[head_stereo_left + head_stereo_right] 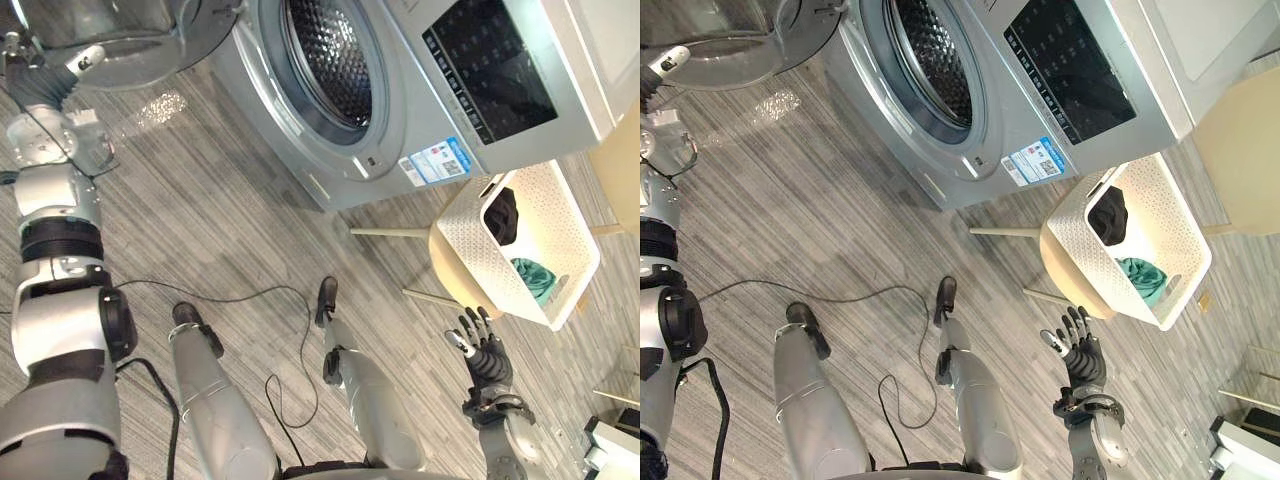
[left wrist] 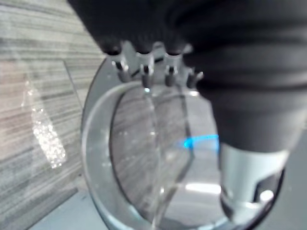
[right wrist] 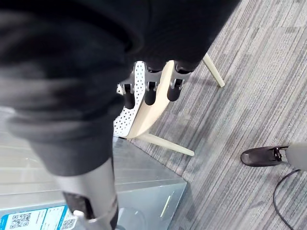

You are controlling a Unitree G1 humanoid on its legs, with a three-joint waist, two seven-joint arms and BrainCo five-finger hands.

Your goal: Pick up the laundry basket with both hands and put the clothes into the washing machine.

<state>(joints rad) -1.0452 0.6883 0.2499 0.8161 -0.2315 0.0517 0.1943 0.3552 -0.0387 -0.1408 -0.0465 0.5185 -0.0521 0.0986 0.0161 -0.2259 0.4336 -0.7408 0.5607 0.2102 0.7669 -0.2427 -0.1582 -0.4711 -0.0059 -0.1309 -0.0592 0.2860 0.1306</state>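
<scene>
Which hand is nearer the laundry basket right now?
Right. The right hand hovers open just short of the laundry basket, not touching it; the left hand is far across the floor at the washing machine door.

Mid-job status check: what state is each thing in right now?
Washing machine door: swung wide open.
Drum: open to view, no clothes seen inside.
Laundry basket: sitting on the chair, not held.
Clothes: black and teal pieces, in the basket.
Left hand: open, by the door glass.
Right hand: open, short of the basket.
</scene>
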